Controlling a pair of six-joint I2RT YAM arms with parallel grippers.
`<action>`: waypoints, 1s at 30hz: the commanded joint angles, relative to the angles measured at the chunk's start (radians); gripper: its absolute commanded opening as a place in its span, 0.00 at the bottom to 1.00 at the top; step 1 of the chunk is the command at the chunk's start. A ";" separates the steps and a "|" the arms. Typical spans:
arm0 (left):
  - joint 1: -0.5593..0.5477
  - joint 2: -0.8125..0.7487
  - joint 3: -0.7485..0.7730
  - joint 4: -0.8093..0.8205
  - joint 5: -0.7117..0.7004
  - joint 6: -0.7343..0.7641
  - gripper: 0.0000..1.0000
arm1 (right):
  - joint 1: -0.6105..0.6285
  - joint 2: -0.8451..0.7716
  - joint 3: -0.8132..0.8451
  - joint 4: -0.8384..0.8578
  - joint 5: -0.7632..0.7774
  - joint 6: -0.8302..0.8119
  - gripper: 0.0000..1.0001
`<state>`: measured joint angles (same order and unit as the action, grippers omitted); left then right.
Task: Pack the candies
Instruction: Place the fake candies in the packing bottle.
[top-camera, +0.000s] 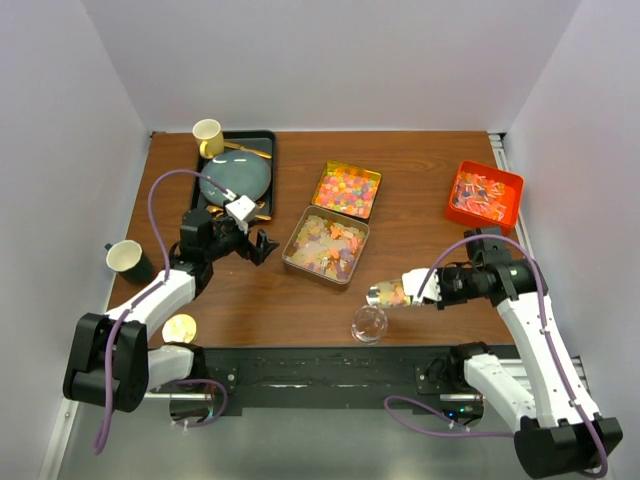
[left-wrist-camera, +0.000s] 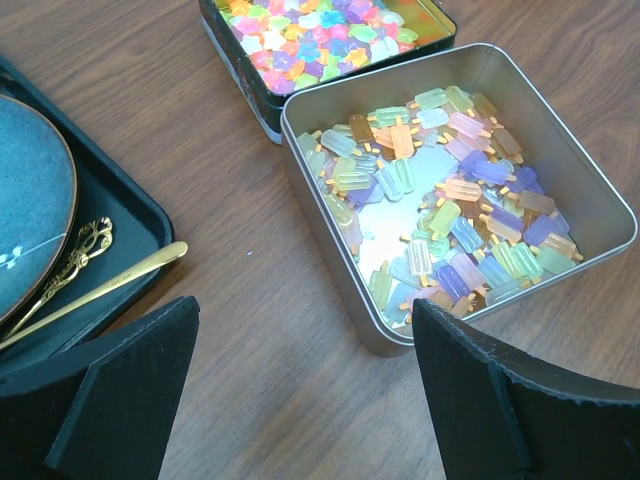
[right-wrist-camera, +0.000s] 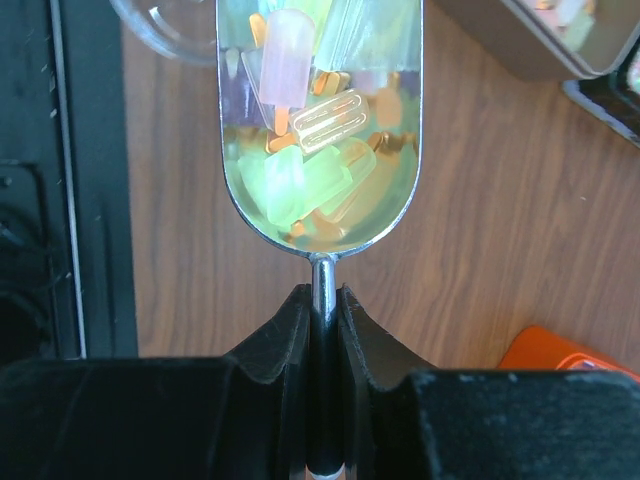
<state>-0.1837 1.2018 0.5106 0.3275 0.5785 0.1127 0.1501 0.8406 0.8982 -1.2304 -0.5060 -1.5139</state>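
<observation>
Pastel popsicle-shaped candies (left-wrist-camera: 450, 215) fill a silver square tin (top-camera: 326, 243) at mid-table. Bright multicolour candies (top-camera: 346, 190) lie in a gold tin behind it, and red-white candies (top-camera: 484, 195) in an orange tray at the far right. My right gripper (right-wrist-camera: 322, 300) is shut on the handle of a metal scoop (right-wrist-camera: 320, 120) loaded with pastel candies. The scoop (top-camera: 388, 294) hangs just above and behind a clear glass jar (top-camera: 369, 323). My left gripper (left-wrist-camera: 300, 390) is open over bare wood, left of the silver tin's near corner (left-wrist-camera: 390, 340).
A black tray (top-camera: 262, 140) at the back left holds a blue plate (top-camera: 236, 178), gold cutlery (left-wrist-camera: 100, 285) and a yellow cup (top-camera: 207, 133). A dark cup (top-camera: 128, 260) stands at the left edge. A gold round lid (top-camera: 180, 327) lies near the left arm's base.
</observation>
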 joint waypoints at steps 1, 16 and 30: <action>0.003 -0.010 0.032 0.048 -0.008 -0.012 0.92 | -0.001 -0.017 -0.022 -0.073 0.041 -0.152 0.00; 0.015 -0.050 -0.007 0.016 -0.051 0.022 0.93 | 0.088 0.011 -0.019 0.038 0.181 -0.151 0.00; 0.027 -0.080 -0.047 0.064 -0.057 0.007 0.94 | 0.278 0.158 0.105 0.014 0.376 -0.085 0.00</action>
<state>-0.1646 1.1465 0.4915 0.3298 0.5262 0.1162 0.4084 0.9604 0.8993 -1.2049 -0.1890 -1.6306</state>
